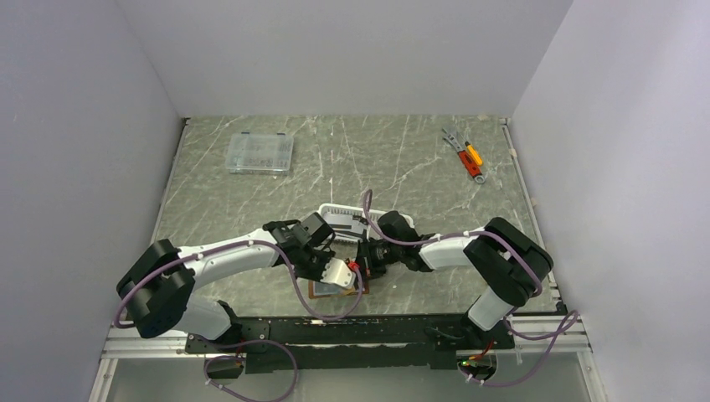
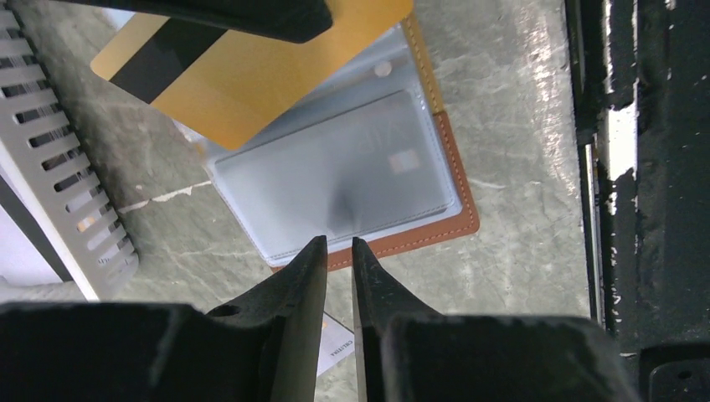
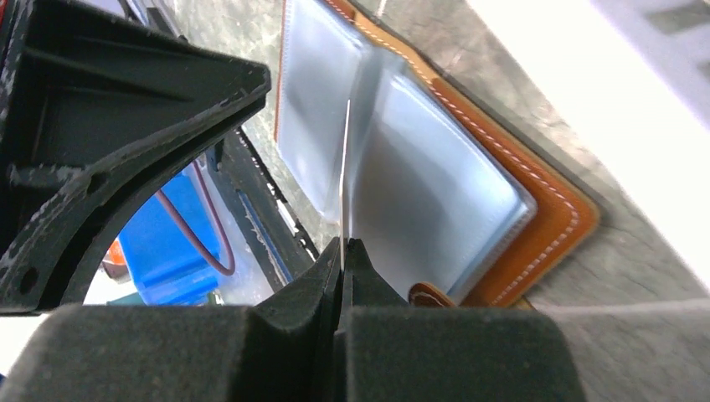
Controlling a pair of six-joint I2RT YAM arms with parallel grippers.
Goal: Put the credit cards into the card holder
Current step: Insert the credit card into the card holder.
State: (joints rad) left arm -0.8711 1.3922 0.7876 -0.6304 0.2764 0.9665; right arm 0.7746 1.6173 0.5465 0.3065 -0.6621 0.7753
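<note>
The card holder (image 2: 456,230), a brown wallet with pale blue inside, lies open on the table near the front edge (image 1: 322,291). A grey card (image 2: 352,167) sits in one clear sleeve. My right gripper (image 3: 343,243) is shut on the orange-gold credit card (image 2: 251,75), seen edge-on in the right wrist view (image 3: 345,167), its far edge between two sleeves of the wallet (image 3: 553,209). My left gripper (image 2: 335,243) hovers at the wallet's left end, its jaws a narrow gap apart with nothing between them. A white card (image 2: 336,352) lies on the table under it.
The white slotted basket (image 1: 343,216) stands just behind the wallet and shows at the left of the left wrist view (image 2: 59,167). A clear compartment box (image 1: 259,153) sits far left, small tools (image 1: 469,157) far right. The black front rail (image 2: 636,167) is close by.
</note>
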